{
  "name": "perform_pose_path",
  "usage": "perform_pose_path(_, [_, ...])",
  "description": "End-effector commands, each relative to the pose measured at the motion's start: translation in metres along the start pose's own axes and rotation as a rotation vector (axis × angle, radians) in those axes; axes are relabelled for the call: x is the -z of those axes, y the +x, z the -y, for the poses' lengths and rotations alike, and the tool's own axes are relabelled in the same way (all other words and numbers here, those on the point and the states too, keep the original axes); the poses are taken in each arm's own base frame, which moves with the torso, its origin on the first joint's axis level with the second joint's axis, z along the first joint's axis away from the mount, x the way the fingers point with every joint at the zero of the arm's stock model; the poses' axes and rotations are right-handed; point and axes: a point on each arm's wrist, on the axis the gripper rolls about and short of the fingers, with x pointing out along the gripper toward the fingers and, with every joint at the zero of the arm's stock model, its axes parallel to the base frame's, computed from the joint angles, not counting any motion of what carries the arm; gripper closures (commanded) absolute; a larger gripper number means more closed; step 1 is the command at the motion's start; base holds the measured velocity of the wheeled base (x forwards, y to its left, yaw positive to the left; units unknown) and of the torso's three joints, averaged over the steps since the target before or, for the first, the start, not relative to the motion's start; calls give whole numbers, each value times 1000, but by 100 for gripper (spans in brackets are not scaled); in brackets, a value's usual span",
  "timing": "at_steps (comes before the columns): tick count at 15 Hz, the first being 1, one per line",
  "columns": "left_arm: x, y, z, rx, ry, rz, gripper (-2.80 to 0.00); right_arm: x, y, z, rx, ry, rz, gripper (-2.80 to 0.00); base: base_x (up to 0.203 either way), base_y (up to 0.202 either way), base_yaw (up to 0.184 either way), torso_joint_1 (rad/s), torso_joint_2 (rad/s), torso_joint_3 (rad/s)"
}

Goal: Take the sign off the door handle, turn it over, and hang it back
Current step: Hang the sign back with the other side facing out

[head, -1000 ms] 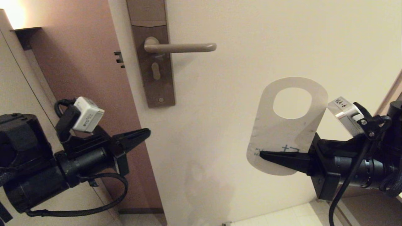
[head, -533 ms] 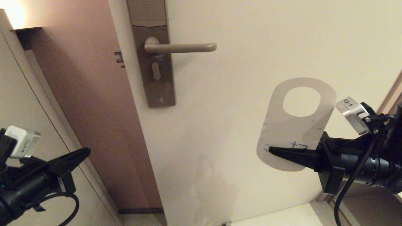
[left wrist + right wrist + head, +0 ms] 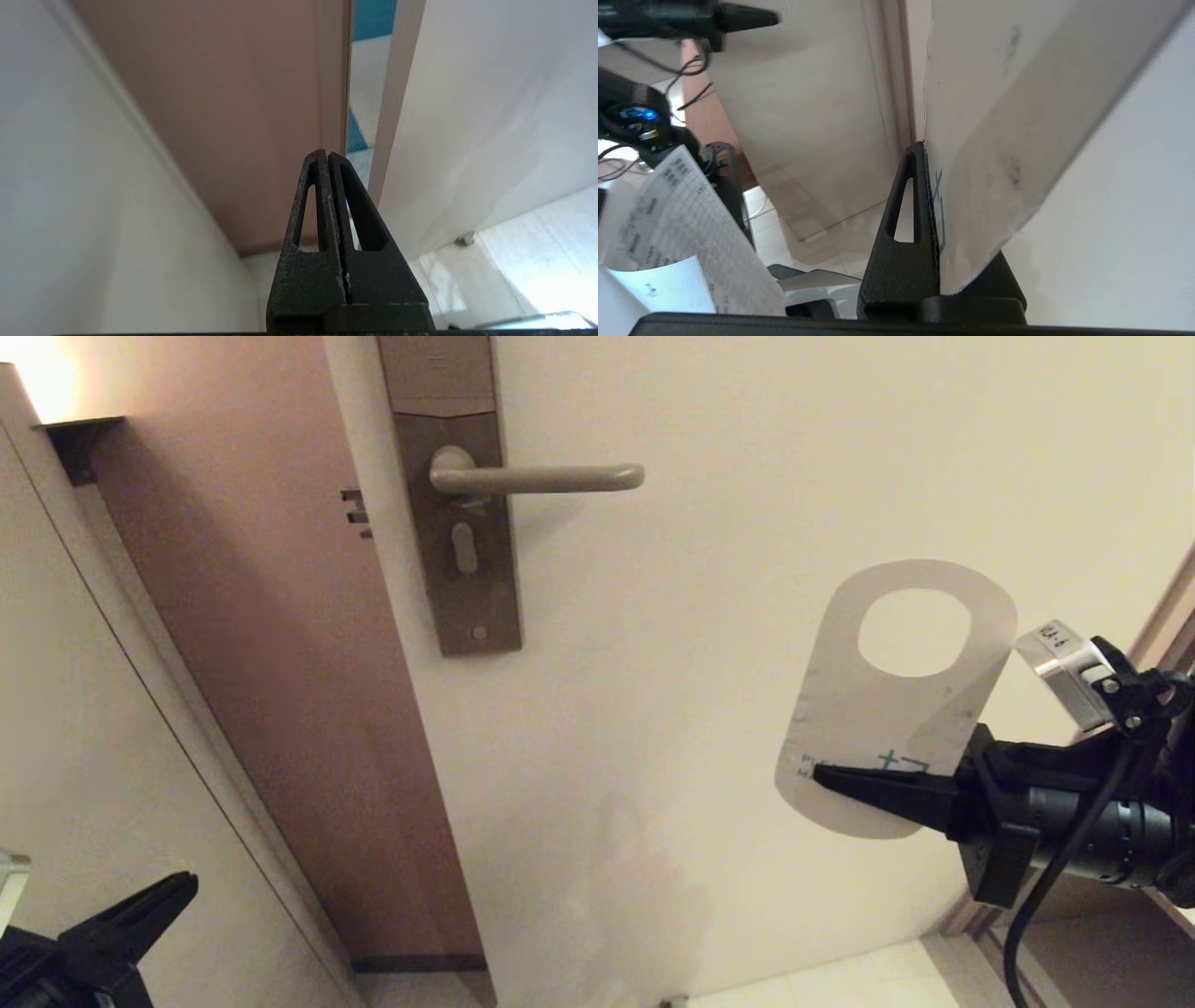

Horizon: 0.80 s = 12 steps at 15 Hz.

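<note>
The sign (image 3: 878, 728) is held upright in the air at the right, white side facing me, oval hole at the top. My right gripper (image 3: 822, 779) is shut on its lower part; in the right wrist view the sign (image 3: 999, 140) sits pinched between the jaws of that gripper (image 3: 924, 149). The door handle (image 3: 537, 478) is bare, on its brown lock plate (image 3: 462, 569), up and left of the sign. My left gripper (image 3: 182, 887) is low at the bottom left, shut and empty; the left wrist view shows it (image 3: 327, 156) with fingers pressed together.
The cream door (image 3: 747, 476) fills the middle and right. A brown door edge (image 3: 280, 663) with dark latch bolts (image 3: 355, 513) stands left of the lock plate. A wall (image 3: 75, 709) is at far left. Tiled floor (image 3: 840, 980) shows at the bottom.
My left arm has dropped down and to the left, nearly out of the head view. My right gripper has carried the sign slightly right and up.
</note>
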Motion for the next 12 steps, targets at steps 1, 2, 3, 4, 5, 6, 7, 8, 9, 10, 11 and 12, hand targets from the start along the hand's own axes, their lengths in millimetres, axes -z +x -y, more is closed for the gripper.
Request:
perform_pose_path(1, [2,-16,3,-9,8,36,0,-1,-2,2,8,-3,6,0,0,0,0,0,0,0])
perform_pose_path(2, [7,-25,6,-10,7,28,0,-1,-4,3,15,-14,9,0,0,0,0,0,0,0])
perform_pose_path(3, [13,-34,8,-10,6,21,0,-1,-5,3,22,-26,10,0,0,0,0,0,0,0])
perform_pose_path(4, [20,-43,11,-11,3,10,0,-1,-7,6,34,-35,11,0,0,0,0,0,0,0])
perform_pose_path(5, [26,-50,13,-12,0,-2,0,-1,-7,6,40,-37,11,0,0,0,0,0,0,0])
perform_pose_path(6, [33,-56,15,-11,-1,-10,0,-1,-8,7,45,-40,10,0,0,0,0,0,0,0])
perform_pose_path(7, [39,-62,17,-11,-2,-18,0,0,-9,7,48,-48,8,0,0,0,0,0,0,0])
perform_pose_path(8, [45,-66,18,-10,-7,-36,0,1,-9,8,50,-48,7,0,0,0,0,0,0,0])
perform_pose_path(9, [47,-66,18,-31,-7,-58,0,2,-11,9,59,-47,5,0,0,0,0,0,0,0])
perform_pose_path(10, [48,-66,18,-40,1,-73,0,3,-12,10,66,-54,2,0,0,0,0,0,0,0])
perform_pose_path(11, [51,-66,18,-40,3,-99,0,5,-13,10,68,-55,-2,0,0,0,0,0,0,0])
perform_pose_path(12, [52,-66,18,-31,2,-109,0,5,-15,10,76,-57,-1,0,0,0,0,0,0,0])
